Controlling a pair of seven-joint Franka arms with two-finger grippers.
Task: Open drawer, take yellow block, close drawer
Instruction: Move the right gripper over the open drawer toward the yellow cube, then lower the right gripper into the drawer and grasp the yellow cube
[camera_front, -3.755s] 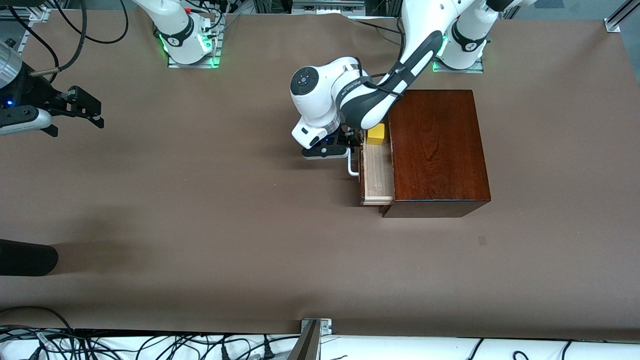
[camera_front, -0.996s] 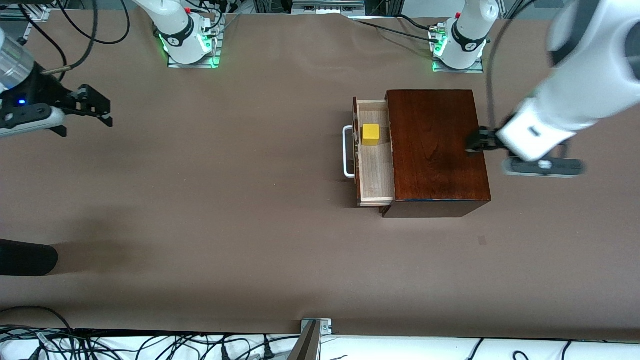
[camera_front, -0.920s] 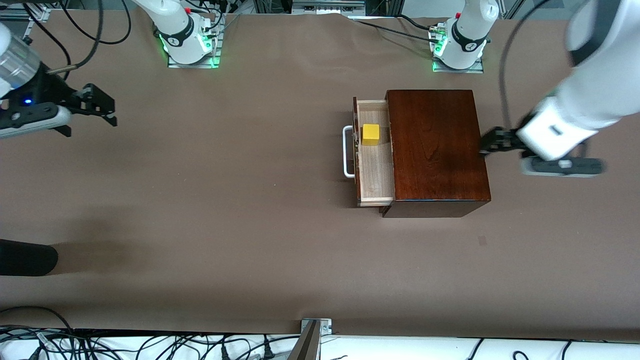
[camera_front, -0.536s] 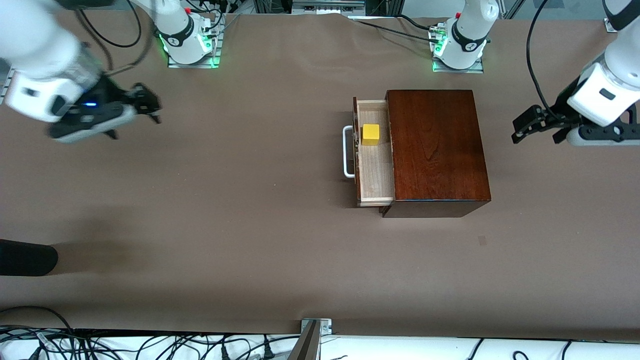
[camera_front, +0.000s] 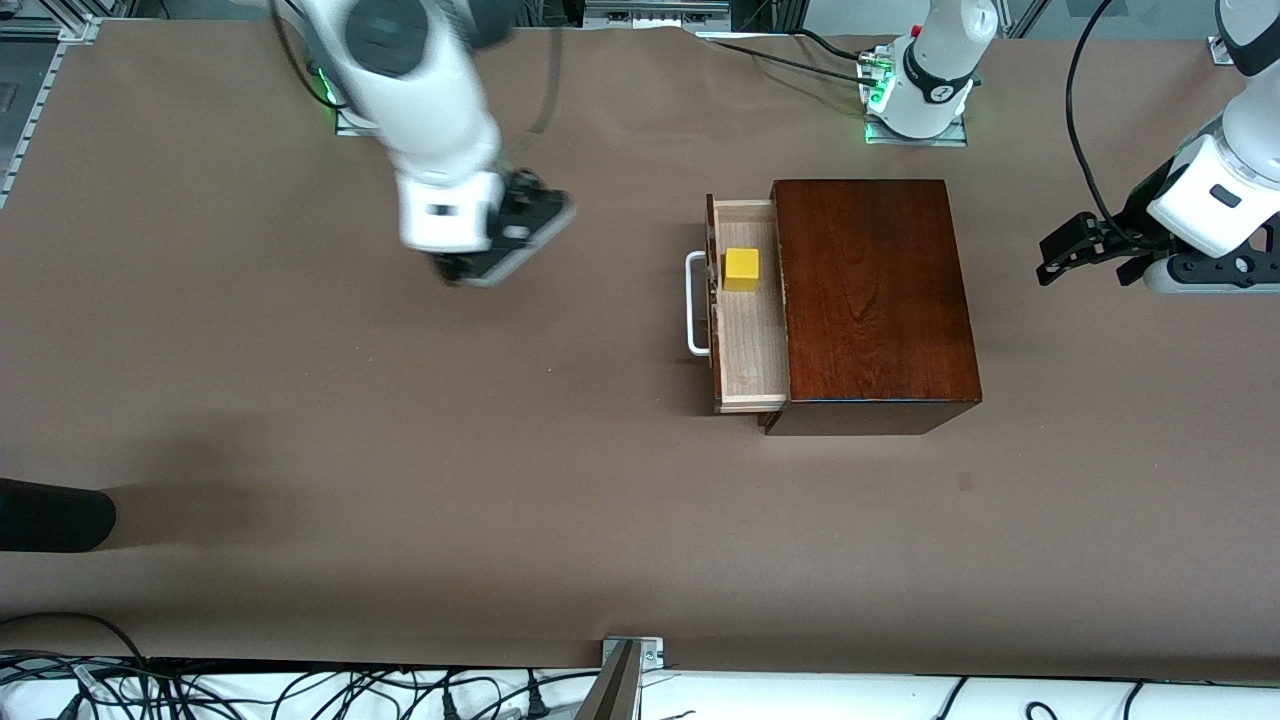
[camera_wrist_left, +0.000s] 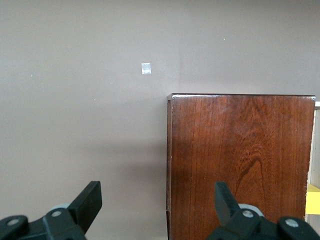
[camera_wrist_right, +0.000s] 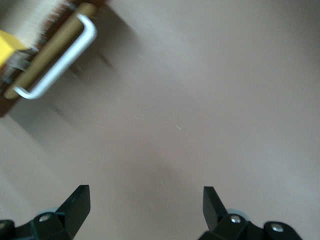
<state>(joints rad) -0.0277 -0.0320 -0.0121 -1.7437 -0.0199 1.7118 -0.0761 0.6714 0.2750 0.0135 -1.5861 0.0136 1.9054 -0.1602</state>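
No text, label, brand, number or sign can be read anywhere in the three views, neither on the arms nor on the table.

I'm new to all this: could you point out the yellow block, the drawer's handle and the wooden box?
yellow block (camera_front: 741, 268), front view, its top face.
drawer's handle (camera_front: 692, 303), front view, the white bar's middle.
wooden box (camera_front: 870, 290), front view, its glossy top.

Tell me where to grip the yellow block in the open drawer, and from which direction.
Come straight down: the yellow block sits upright in the open drawer, its top clear. It looks close to the drawer front, so probably pinch the two faces along the handle's line. The open right gripper is over bare table.
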